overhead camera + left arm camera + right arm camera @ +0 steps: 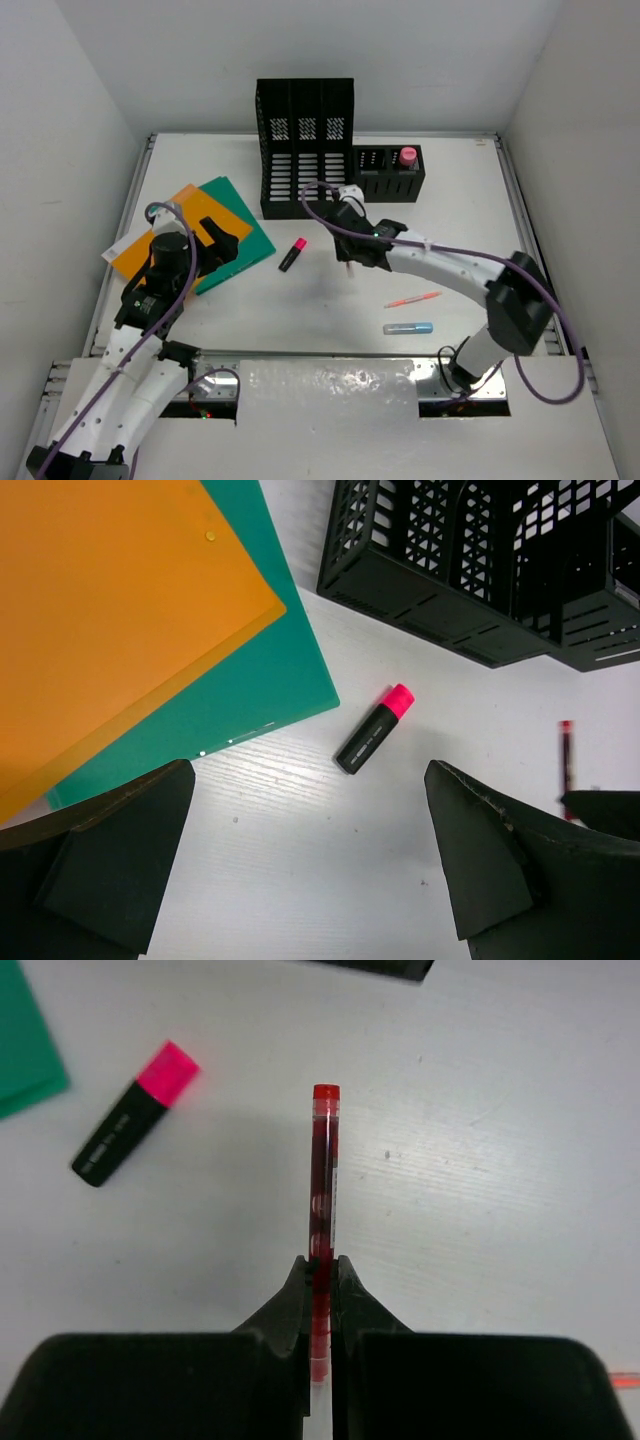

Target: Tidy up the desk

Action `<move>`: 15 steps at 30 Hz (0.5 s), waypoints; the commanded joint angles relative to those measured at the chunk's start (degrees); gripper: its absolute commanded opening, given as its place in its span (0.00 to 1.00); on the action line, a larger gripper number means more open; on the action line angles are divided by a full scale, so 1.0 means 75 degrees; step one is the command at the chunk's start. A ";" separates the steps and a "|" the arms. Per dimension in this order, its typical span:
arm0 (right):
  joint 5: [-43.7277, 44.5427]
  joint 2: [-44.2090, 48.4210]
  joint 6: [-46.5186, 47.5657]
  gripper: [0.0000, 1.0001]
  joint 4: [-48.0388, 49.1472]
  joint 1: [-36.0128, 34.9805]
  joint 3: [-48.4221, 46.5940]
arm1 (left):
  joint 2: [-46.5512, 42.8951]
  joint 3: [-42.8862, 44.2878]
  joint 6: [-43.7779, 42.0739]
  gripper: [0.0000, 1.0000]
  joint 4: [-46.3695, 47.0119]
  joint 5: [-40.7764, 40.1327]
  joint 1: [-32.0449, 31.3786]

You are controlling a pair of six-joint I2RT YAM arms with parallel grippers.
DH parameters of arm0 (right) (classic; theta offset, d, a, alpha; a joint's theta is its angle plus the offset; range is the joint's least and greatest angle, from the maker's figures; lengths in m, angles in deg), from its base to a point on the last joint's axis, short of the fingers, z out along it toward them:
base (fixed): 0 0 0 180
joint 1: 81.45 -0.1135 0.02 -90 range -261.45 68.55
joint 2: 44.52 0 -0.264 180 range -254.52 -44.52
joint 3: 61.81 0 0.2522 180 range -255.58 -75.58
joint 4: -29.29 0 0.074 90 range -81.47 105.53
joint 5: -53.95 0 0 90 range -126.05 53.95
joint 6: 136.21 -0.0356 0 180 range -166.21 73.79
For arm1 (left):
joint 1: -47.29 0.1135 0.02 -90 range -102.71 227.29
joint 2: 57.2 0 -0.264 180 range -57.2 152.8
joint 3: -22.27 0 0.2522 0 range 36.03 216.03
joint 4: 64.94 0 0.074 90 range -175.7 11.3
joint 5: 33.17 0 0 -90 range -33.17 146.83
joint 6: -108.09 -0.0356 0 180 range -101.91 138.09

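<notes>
The white desk point(330, 300) holds loose stationery. My right gripper point(352, 258) is shut on a red pen point(323, 1180) and holds it above the desk's middle, in front of the black file holder point(305, 145); the jaws point(322, 1270) pinch the pen near its rear. My left gripper point(222, 243) is open and empty over the orange and green folders point(245, 240). In the left wrist view the gripper point(305, 880) frames bare desk. A black highlighter with a pink cap point(292, 255) lies between the grippers and also shows in the wrist views point(375, 728) point(135, 1115).
An orange folder point(175, 235) lies on the green one at the left. A small black pen organizer point(390, 175) holding a pink-topped item point(408, 155) stands right of the file holder. An orange pen point(413, 299) and a blue marker point(408, 328) lie at the front right.
</notes>
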 commanded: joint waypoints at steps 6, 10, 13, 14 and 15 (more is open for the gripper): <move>0.2834 0.1349 0.2975 0.00 0.0925 -0.0045 -0.0714 | -0.0010 -0.0056 0.0033 0.97 0.0198 0.0001 -0.0035; 0.3592 0.1480 0.5484 0.00 0.4870 0.0037 0.0762 | -0.0045 -0.0091 0.0068 0.97 0.0233 -0.0023 -0.0035; 0.3532 0.0989 0.7150 0.00 0.8177 0.0353 0.1550 | 0.0002 -0.0091 0.0150 0.97 0.0152 -0.0221 -0.0035; 0.3532 0.0825 0.7433 0.00 0.9414 0.0447 0.1655 | 0.0025 -0.0091 0.0162 0.97 0.0151 -0.0245 -0.0035; 0.3498 0.0649 0.7795 0.00 0.9879 0.0552 0.1703 | 0.0037 -0.0091 0.0173 0.97 0.0139 -0.0245 -0.0035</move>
